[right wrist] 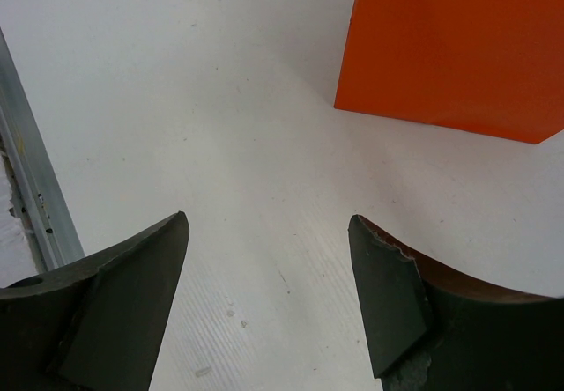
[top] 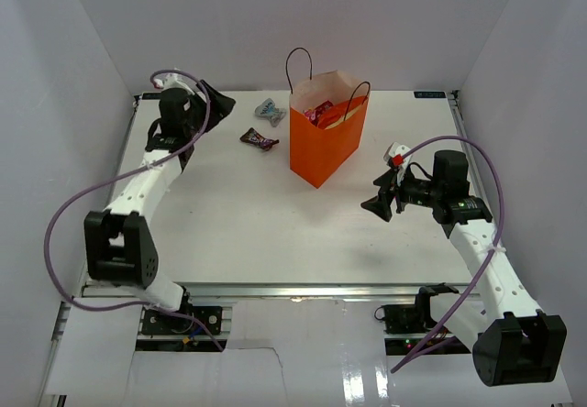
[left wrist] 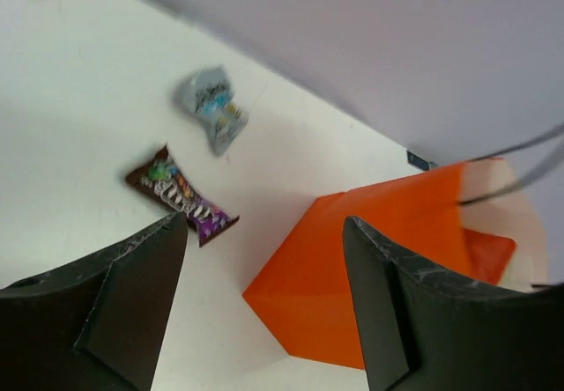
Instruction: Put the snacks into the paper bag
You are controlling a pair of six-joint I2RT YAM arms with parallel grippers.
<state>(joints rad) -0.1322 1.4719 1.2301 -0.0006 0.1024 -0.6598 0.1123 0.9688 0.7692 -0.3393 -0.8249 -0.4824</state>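
Left gripper (left wrist: pixel 264 224) is hovering spread and empty, brown candy bar (left wrist: pixel 181 195) lying on table (top: pixel 229 214) left of the paper bag (top: pixel 321 150): I'm advising aligning fingers across its narrow width before descending; right gripper (right wrist: pixel 269 219) also hanging open, empty.

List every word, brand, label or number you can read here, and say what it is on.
No text can be read.
Brown candy bar: coloured print, too blurred.
Silvery-blue wrapper: blue print, too blurred.
Blue sticker at the far edge: too small.
Paper bag: plain orange, no text visible.
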